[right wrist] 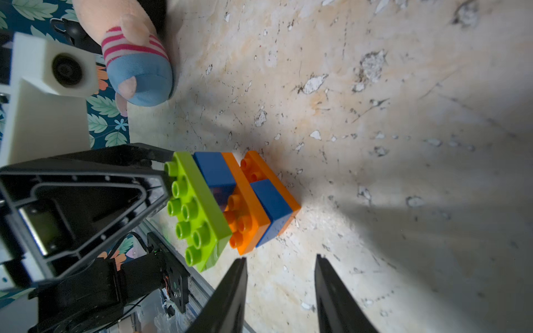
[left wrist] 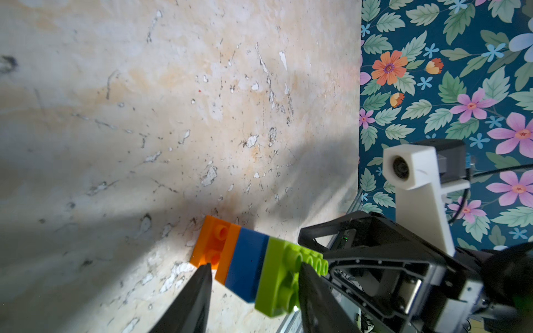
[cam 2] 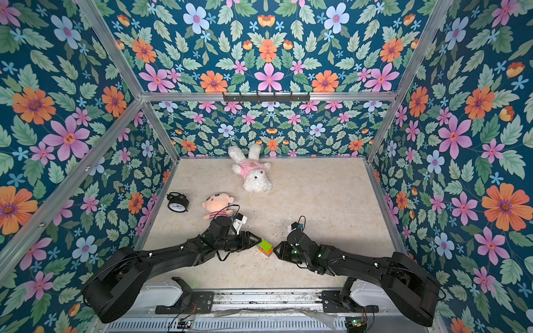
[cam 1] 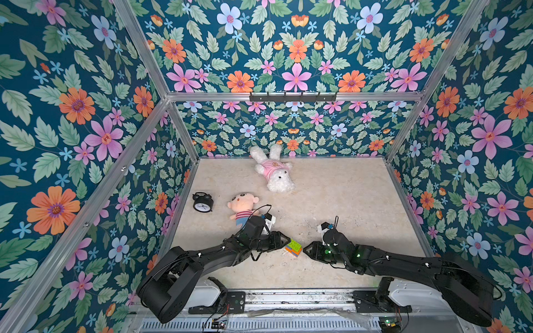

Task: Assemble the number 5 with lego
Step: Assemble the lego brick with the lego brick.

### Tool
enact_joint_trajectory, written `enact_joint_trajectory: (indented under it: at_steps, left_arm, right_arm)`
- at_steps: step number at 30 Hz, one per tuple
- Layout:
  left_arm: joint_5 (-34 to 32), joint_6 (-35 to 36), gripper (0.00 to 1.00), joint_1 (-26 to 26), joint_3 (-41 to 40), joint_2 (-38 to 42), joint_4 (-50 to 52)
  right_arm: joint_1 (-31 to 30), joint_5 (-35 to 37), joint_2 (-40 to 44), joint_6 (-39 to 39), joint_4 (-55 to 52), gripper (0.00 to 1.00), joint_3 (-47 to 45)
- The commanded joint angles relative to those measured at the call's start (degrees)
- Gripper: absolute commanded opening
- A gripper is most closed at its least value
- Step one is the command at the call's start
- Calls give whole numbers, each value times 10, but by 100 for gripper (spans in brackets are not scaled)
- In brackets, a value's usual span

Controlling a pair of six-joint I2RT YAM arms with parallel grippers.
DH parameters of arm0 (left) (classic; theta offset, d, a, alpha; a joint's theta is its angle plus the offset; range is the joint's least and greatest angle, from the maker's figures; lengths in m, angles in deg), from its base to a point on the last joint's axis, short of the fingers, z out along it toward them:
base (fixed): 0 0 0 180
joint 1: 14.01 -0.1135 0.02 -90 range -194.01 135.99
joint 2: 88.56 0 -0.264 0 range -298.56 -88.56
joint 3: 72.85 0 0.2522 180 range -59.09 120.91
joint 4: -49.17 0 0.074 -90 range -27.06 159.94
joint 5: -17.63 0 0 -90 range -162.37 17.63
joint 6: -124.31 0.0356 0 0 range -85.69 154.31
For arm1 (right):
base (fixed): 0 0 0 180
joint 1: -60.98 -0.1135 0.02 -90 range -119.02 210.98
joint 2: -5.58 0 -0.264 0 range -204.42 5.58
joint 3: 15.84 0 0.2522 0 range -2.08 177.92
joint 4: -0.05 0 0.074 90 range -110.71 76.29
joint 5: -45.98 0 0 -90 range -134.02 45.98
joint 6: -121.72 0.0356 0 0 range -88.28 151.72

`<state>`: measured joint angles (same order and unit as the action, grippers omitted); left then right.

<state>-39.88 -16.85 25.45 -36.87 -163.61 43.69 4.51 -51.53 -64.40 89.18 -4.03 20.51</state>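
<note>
Closing step, by appearance: the left gripper (left wrist: 253, 269) clamps the fully joined number 5 (cam 1: 294, 247) near the middle of the bench's (cam 1: 346, 201) front edge, the right gripper (right wrist: 280, 258) beside it parted and empty; next, a gentle release without tipping.

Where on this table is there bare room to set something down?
Bare: the right half of the table, between the white plush dog, the right wall and the right arm. Crowded: the left side with alarm clock and doll, and front centre, where left end effector and right end effector flank the lego figure.
</note>
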Motion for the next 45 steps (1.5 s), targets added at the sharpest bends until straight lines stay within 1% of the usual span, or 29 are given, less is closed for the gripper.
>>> enact_joint_trajectory:
  at_steps: [1,8,17,24,28,34,36,43,45]
  left_arm:
    - [-3,-1,53,0,2,2,-5]
    - [-1,-1,53,1,5,0,-5]
    - [0,-2,53,2,6,-1,-6]
    - [-1,-3,52,4,8,-3,-6]
    - [0,-3,51,4,8,-3,-6]
    - [0,-3,51,5,6,-4,-7]
    - [0,-3,51,5,5,-3,-6]
    - [0,-3,51,5,6,-4,-8]
    - [4,-3,51,6,8,-7,-8]
  right_arm:
    - [0,-8,-11,17,59,45,-4]
    - [0,-12,-25,32,109,47,-16]
    - [0,0,-26,44,122,47,-31]
    - [0,-6,-55,62,161,47,-29]
    - [0,3,-60,67,172,47,-31]
    - [0,-12,-79,68,196,47,-36]
    - [0,-5,-82,65,180,47,-32]
    - [-1,24,-92,37,60,41,2]
    - [0,22,-99,34,41,40,2]
